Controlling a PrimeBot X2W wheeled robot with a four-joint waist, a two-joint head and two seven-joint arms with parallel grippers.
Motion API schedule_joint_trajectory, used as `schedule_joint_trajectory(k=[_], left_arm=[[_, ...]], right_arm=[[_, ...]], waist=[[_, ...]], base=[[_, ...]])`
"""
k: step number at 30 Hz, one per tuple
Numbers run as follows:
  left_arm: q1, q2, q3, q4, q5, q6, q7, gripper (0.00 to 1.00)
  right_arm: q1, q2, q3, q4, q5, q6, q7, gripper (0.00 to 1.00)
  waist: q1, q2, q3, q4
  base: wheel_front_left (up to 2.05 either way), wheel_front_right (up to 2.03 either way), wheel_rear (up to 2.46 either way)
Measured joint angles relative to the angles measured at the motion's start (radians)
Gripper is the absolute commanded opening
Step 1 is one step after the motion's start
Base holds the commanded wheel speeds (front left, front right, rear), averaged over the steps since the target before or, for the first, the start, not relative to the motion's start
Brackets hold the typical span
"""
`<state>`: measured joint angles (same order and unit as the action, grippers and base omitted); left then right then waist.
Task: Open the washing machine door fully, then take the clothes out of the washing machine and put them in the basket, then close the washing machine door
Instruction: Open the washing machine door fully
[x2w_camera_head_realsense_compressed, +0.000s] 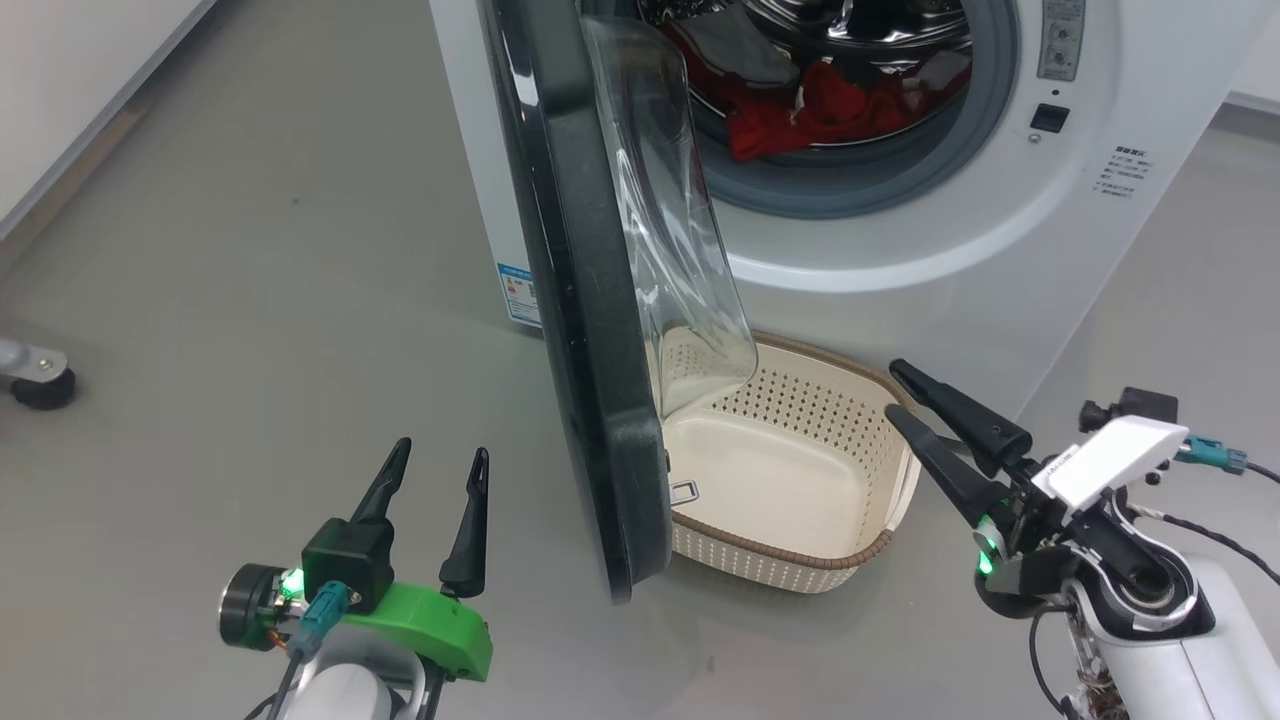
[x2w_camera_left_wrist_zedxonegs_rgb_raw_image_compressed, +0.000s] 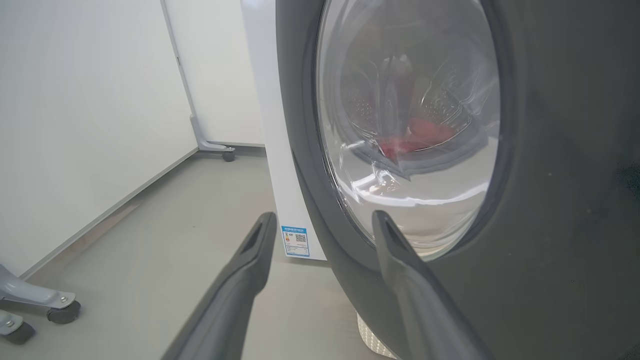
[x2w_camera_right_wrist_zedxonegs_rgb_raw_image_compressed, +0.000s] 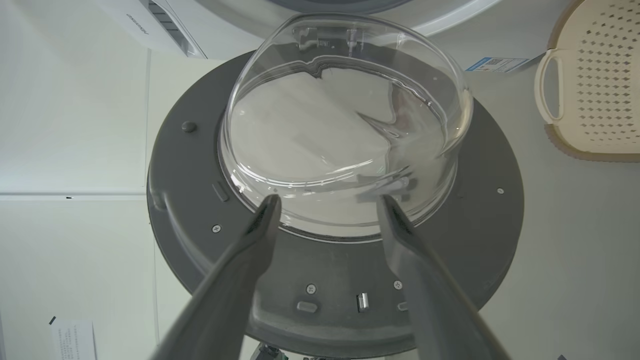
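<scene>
The glossy black washing machine door (x2w_camera_head_realsense_compressed: 590, 330) stands open, its clear bowl hiding part of the basket (x2w_camera_head_realsense_compressed: 790, 560); the drum is cut off above. The left pincer (x2w_camera_head_realsense_compressed: 443, 447) and right pincer (x2w_camera_head_realsense_compressed: 891, 388) gape empty.

Three views, all sharing the washing machine door (x2w_camera_head_realsense_compressed: 585, 350).
Head: high, tilted down, medium range, door edge-on, basket (x2w_camera_head_realsense_compressed: 800, 410) mid-frame. Left wrist: low near the floor, close on the door's outer face, looking through its glass. Right wrist: close, rolled sideways, facing the door's inner side; shares the basket with head.
</scene>
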<state>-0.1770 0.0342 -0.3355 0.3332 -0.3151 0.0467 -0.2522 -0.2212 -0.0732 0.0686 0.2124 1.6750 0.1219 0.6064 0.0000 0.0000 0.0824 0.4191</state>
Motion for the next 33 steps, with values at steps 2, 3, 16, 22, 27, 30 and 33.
schedule_joint_trajectory(k=[2, 3, 16, 22, 27, 30, 33], left_arm=[[0.005, 0.000, 0.001, 0.001, 0.000, 0.000, 0.000, 1.00], [0.007, 0.000, 0.002, 0.001, 0.000, 0.000, 0.000, 1.00], [0.017, 0.001, 0.011, 0.010, 0.010, 0.000, 0.000, 1.00], [0.020, 0.005, 0.011, 0.016, 0.020, -0.007, 0.000, 1.00], [0.025, 0.013, 0.014, 0.019, 0.028, -0.008, 0.000, 1.00], [0.025, 0.014, 0.014, 0.020, 0.028, -0.009, 0.000, 1.00], [0.026, 0.014, 0.017, 0.021, 0.028, -0.009, 0.000, 1.00]], right_arm=[[0.031, -0.020, -0.002, -0.003, -0.059, 0.000, -0.041, 1.00], [0.047, -0.030, -0.003, -0.004, -0.096, 0.000, -0.064, 1.00], [0.183, -0.099, -0.040, -0.005, -0.514, 0.000, -0.465, 1.00], [0.225, -0.164, -0.088, 0.017, -0.728, -0.018, -0.675, 1.00], [0.232, -0.207, -0.094, 0.004, -0.893, -0.066, -0.812, 1.00], [0.235, -0.241, -0.082, -0.015, -0.992, -0.101, -0.882, 1.00], [0.245, -0.257, -0.056, -0.039, -1.086, -0.135, -0.885, 1.00]], waist=[[0.0000, 0.0000, -0.005, -0.008], [0.0000, 0.0000, -0.007, -0.012], [0.0000, 0.0000, -0.024, -0.058], [0.0000, 0.0000, -0.038, -0.067], [0.0000, 0.0000, -0.046, -0.074], [0.0000, 0.0000, -0.049, -0.077], [0.0000, 0.0000, -0.052, -0.079]], base=[[0.00, 0.00, 0.00], [0.00, 0.00, 0.00], [0.00, 0.00, 0.00], [0.00, 0.00, 0.00], [0.00, 0.00, 0.00], [0.00, 0.00, 0.00], [0.00, 0.00, 0.00]])
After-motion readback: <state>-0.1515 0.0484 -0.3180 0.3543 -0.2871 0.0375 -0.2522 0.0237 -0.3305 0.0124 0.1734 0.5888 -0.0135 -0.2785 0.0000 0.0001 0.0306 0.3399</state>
